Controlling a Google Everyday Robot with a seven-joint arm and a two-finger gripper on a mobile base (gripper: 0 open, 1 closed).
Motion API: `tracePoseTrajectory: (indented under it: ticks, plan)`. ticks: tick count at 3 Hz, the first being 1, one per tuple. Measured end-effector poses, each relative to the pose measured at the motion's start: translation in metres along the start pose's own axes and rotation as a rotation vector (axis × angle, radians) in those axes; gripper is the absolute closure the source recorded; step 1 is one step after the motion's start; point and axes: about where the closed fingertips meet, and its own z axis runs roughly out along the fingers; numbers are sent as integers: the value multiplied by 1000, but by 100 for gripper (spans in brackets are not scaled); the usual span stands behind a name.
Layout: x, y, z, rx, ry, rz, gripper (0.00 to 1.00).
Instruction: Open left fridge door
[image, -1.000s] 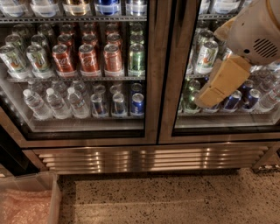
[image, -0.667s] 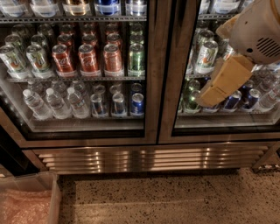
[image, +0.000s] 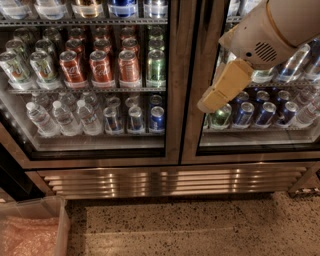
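Camera view, looking down on the lower half of a two-door drinks fridge. Left fridge door (image: 173, 90) shut, filling the left and middle of the picture, its steel edge flush against the right door (image: 260, 150) at the centre seam. Gripper (image: 220, 92) hanging from a pale arm (image: 270, 35) entering at upper right, angled down and leftward, in front of the right door's glass and just right of the seam. Grip state: open, though only one flat tan face on show. Probably placed there to get at the free edge of the left door, given hinges on the far left and the pull needed at the middle. Apparently not touching the left door; gap between gripper and glass hard to read. No handle made out on either door: possibly in the dark strip beside the seam, possibly higher up, out of frame. Upper part of both doors cut off. Behind the left glass, red cans (image: 100, 67) on one shelf, water bottles (image: 60, 117) and blue cans (image: 157, 119) below, labels unreadable. Part of the right-hand shelves hidden by the arm. Underneath, a steel grille (image: 170, 181) and speckled floor (image: 200, 227). Clear bin (image: 59, 220) at bottom left, cropped, pinkish contents not identifiable.
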Motion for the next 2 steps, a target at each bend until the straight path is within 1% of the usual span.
tracePoseTrajectory:
  ticks: [1, 2]
  plan:
    - [-3, 1, -2, 5, -16, -7, 0]
    - [-19, -14, 7, 4, -60, -9, 0]
